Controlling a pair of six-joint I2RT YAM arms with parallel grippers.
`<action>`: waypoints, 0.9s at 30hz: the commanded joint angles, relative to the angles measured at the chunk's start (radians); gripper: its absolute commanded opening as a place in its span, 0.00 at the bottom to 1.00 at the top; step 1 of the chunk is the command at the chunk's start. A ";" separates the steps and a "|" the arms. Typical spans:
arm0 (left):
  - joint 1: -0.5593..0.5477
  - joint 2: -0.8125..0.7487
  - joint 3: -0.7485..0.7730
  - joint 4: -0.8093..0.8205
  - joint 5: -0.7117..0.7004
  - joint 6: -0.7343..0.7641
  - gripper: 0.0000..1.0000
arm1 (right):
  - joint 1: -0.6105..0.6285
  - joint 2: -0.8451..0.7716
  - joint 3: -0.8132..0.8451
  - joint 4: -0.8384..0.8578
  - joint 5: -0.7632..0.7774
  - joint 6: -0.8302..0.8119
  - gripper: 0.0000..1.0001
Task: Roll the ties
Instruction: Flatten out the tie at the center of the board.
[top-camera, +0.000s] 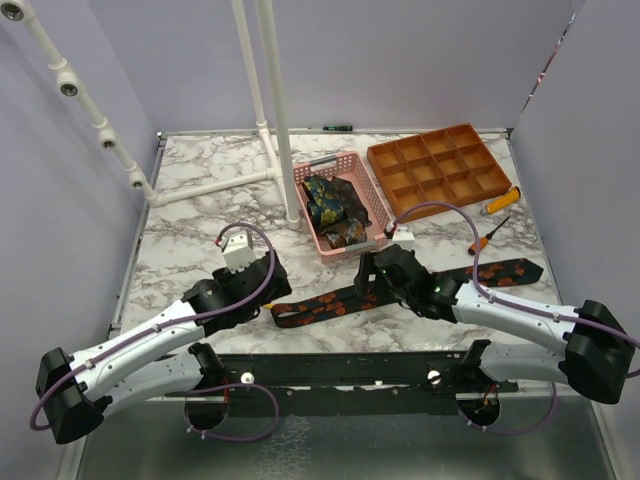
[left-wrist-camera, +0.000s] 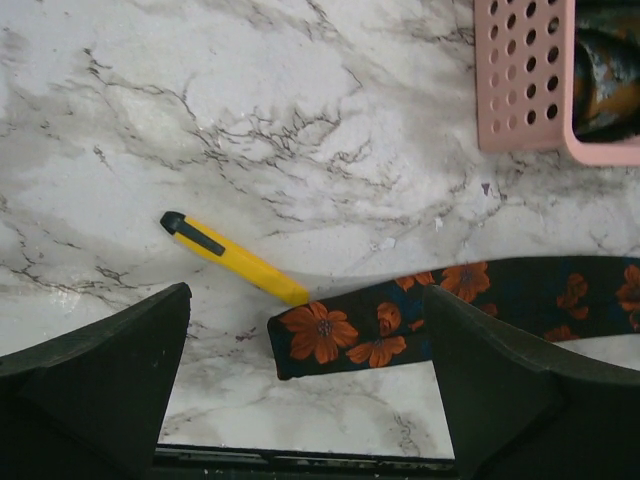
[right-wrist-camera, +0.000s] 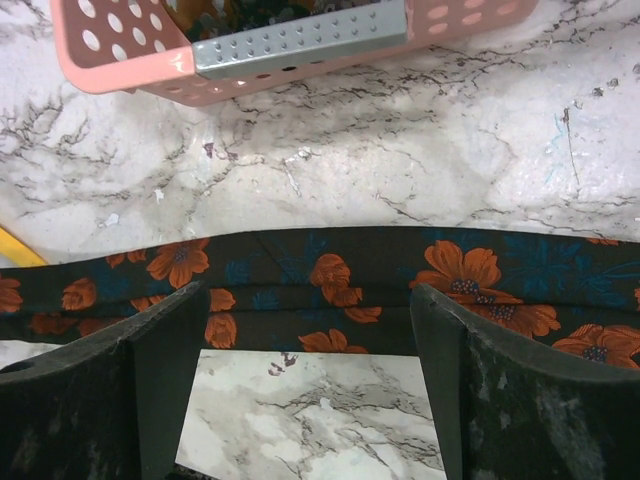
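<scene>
A dark tie with orange flowers (top-camera: 400, 290) lies flat across the front of the marble table, narrow end at the left. Its narrow end (left-wrist-camera: 340, 335) shows between my left gripper's (left-wrist-camera: 305, 385) open, empty fingers. My left gripper (top-camera: 262, 290) hovers at that end. My right gripper (top-camera: 372, 282) is open over the tie's middle (right-wrist-camera: 330, 290), its jaws spaced along the strip. Dark rolled ties, one with a yellow-blue pattern (top-camera: 328, 200) and one with orange flowers (top-camera: 347, 232), lie in the pink basket (top-camera: 372, 190).
A yellow utility knife (left-wrist-camera: 235, 258) lies just beyond the tie's narrow end. An orange compartment tray (top-camera: 438, 165) stands at the back right with an orange-handled screwdriver and a yellow tool beside it. A white pipe frame (top-camera: 262, 110) stands at the back left. The table's front edge (left-wrist-camera: 300, 455) is close.
</scene>
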 joint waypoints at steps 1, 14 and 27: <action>-0.121 0.005 0.035 -0.070 -0.121 -0.051 0.99 | 0.002 -0.001 0.039 -0.014 0.027 -0.032 0.86; -0.123 -0.374 -0.127 0.074 -0.095 0.024 0.99 | 0.003 0.118 0.009 -0.020 -0.051 -0.008 0.77; -0.124 -0.341 -0.259 0.136 0.029 -0.072 0.99 | 0.003 0.230 0.071 -0.058 0.092 0.043 0.68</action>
